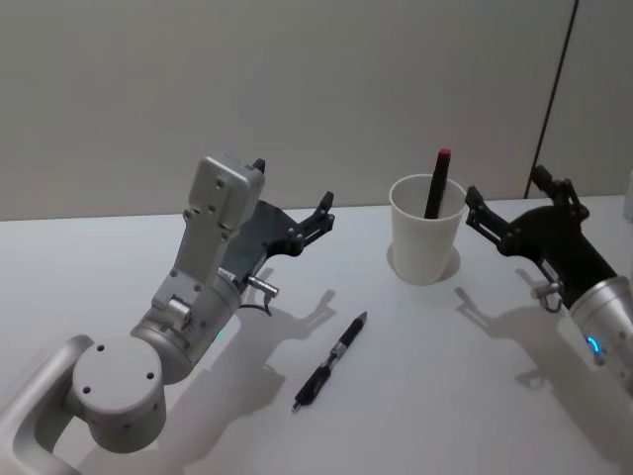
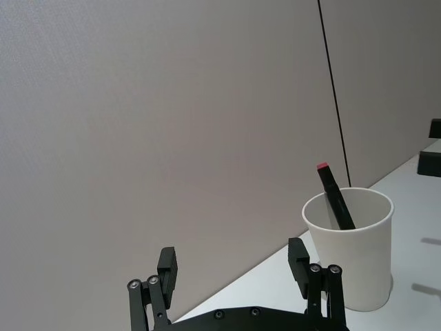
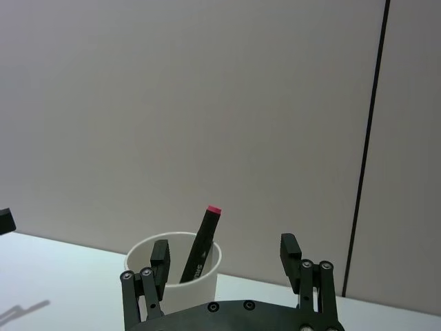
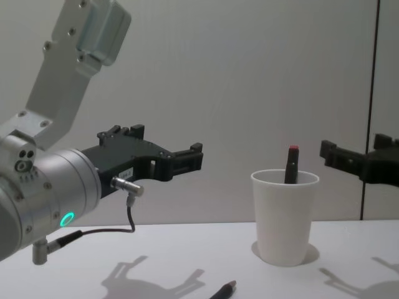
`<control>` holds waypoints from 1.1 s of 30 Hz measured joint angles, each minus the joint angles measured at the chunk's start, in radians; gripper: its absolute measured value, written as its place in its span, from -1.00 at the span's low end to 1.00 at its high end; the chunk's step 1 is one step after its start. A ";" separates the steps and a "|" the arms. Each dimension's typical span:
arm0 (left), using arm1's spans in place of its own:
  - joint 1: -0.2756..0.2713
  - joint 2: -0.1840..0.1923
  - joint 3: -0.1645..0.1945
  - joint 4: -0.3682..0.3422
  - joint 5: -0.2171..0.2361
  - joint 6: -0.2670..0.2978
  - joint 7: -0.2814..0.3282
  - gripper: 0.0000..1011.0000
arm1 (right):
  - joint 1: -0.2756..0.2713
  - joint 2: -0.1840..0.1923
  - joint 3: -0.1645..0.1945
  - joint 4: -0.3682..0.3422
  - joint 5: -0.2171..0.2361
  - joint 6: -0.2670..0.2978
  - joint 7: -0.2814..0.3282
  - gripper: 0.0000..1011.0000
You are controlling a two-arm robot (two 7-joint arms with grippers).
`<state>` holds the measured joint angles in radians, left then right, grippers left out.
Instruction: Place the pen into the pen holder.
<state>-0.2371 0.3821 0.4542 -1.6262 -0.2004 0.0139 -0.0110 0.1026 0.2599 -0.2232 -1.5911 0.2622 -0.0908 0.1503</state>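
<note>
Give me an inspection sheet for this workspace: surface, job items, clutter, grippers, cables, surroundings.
Surface: white table, with the shadows of both arms on it.
Job's things: pen holder stands upright towards the back, with a red-tipped marker leaning inside it. The pen lies flat on the table in front of the cup, outside it.
Clutter: nothing seen.
Grippers: left gripper is raised to the left of the cup, fingers open and holding nothing. Right gripper is beside the cup on the right, fingers open and holding nothing.
Cables: a thin dark cable loops under the left wrist.
Surroundings: plain grey wall with a dark vertical seam.
</note>
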 joint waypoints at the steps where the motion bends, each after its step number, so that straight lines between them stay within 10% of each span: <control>1: 0.000 0.000 0.000 0.000 0.000 0.000 0.000 0.98 | -0.006 0.005 0.000 -0.010 0.002 0.007 -0.005 0.98; 13: 0.000 0.000 0.000 0.000 0.000 0.000 0.000 0.98 | -0.104 0.069 -0.003 -0.157 0.023 0.111 -0.074 0.98; 33: 0.005 0.005 -0.002 -0.008 -0.005 0.006 -0.011 0.98 | -0.117 0.078 -0.003 -0.176 0.026 0.125 -0.084 0.98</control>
<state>-0.2321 0.3871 0.4518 -1.6346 -0.2054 0.0201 -0.0222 -0.0147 0.3375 -0.2258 -1.7669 0.2881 0.0344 0.0666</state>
